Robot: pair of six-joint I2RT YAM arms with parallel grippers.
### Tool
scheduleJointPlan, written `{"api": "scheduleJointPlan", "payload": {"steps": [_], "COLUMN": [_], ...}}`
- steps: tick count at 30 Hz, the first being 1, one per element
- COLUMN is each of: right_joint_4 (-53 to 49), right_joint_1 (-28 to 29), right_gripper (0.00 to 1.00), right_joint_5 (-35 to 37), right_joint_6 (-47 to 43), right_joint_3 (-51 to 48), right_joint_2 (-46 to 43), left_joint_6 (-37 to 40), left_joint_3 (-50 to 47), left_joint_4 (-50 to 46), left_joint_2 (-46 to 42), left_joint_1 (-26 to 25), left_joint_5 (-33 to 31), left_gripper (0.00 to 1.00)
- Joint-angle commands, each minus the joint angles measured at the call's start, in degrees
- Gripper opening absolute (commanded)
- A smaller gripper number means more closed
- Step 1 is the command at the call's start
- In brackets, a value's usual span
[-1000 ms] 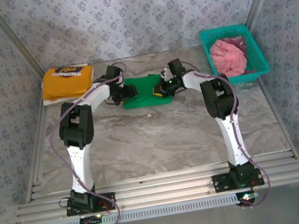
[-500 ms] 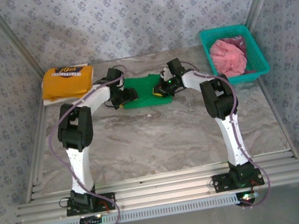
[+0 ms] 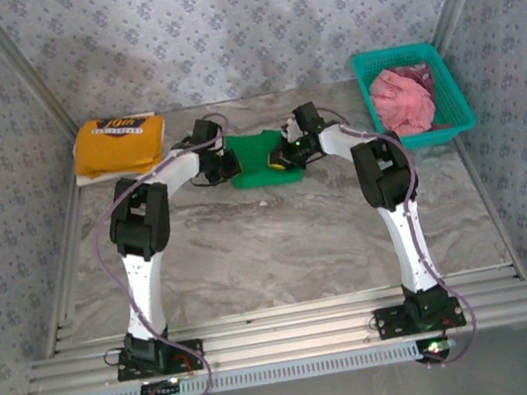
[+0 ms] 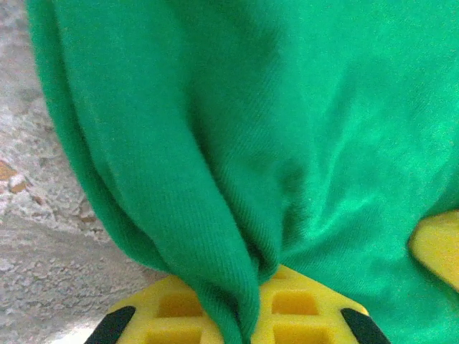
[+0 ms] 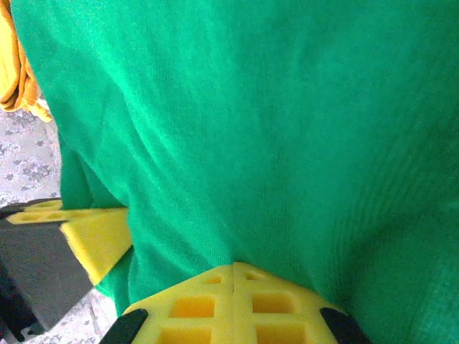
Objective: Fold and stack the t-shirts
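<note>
As L gripper (image 4: 251,290), R gripper (image 5: 233,276) pinch green tee (image 3: 258,148) | edge (bunched) hidden

green t-shirt (image 4: 287,129) cropped, orange t-shirt (image 3: 120,145) print illegible

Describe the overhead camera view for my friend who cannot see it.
The left pincer and right pincer both grip a green t-shirt at the far middle of the table. A folded yellow-orange t-shirt lies far left; a pink t-shirt sits in a teal basket far right.

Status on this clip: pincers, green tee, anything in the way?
Left pincer, right pincer: each shut on green tee. Orange tee far left, pink tee in basket; neither obstructs.
</note>
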Motion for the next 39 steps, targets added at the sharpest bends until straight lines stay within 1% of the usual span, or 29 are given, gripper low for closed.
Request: {"api": "scheduleJointPlan", "payload": {"steps": [1, 4, 5, 9, 10, 11, 13, 14, 15, 17, 18, 21, 27, 31, 32, 35, 39], "right_joint_4": [-3.7, -4.2, -4.1, -2.7, -2.5, -2.2, -1.3, 0.0, 2.2, 5.5, 6.9, 6.9, 7.0, 6.6, 6.6, 6.3, 6.3], "right_joint_1": [1.0, 0.6, 0.3, -1.1, -1.5, -1.9, -2.7, -3.1, -3.7, -4.7, -5.0, -5.3, -4.9, -4.8, -4.8, -4.6, -4.2], "right_gripper": [0.0, 0.0, 0.0, 0.0, 0.0, 0.03, 0.29, 0.36, 0.41, 0.47, 0.52, 0.54, 0.55, 0.55, 0.55, 0.55, 0.56], "right_joint_5": [1.4, 1.6, 1.7, 2.9, 2.8, 2.4, 1.2, 0.9, 0.3, -1.3, -1.9, -2.2, -2.4, -2.3, -2.3, -2.1, -2.0], "right_joint_6": [-1.1, -1.1, -3.0, -4.1, -4.3, -4.6, -4.5, -3.8, -2.8, -0.3, 0.7, 0.7, 1.1, 1.2, 1.2, 1.2, 1.5], "right_joint_3": [-0.6, -1.7, -2.3, -5.9, -6.7, -7.3, -8.6, -9.8, -11.3, -13.7, -14.6, -15.1, -15.2, -15.2, -15.2, -15.2, -15.0], "right_joint_2": [1.2, -2.4, -3.8, -12.1, -14.3, -15.7, -19.0, -20.5, -22.1, -24.5, -25.5, -26.8, -27.3, -27.2, -27.2, -27.4, -27.0], "left_joint_6": [2.6, 6.3, 7.9, 15.2, 17.2, 18.8, 22.2, 23.9, 26.1, 30.4, 32.4, 36.7, 48.6, 55.4, 57.0, 59.8, 60.9], "left_joint_3": [3.9, 7.4, 8.8, 15.1, 17.9, 19.9, 24.4, 25.8, 27.1, 29.9, 32.4, 39.7, 49.5, 62.0, 63.8, 64.2, 64.2], "left_joint_4": [-3.0, -7.5, -9.3, -16.9, -18.9, -20.4, -23.4, -23.8, -23.9, -24.3, -25.5, -27.9, -28.3, -32.5, -32.4, -29.4, -26.6], "left_joint_2": [0.6, -0.1, -0.3, -0.4, 0.0, 0.5, 1.9, 2.2, 2.5, 3.3, 4.2, 6.8, 11.5, 16.6, 17.1, 16.3, 15.0], "left_joint_1": [-0.3, 0.2, 0.3, 2.1, 2.7, 3.4, 4.8, 5.3, 5.6, 6.1, 6.3, 7.4, 9.7, 11.3, 11.8, 14.6, 18.7], "left_joint_5": [-2.5, -6.4, -8.3, -16.3, -18.5, -19.9, -21.8, -22.8, -23.6, -26.0, -26.4, -26.1, -20.4, -19.5, -19.3, -17.3, -10.5], "left_gripper": [0.0, 0.0, 0.0, 0.0, 0.0, 0.0, 0.0, 0.0, 0.0, 0.0, 0.0, 0.0, 0.0, 0.0, 0.0, 0.0, 0.0]}}
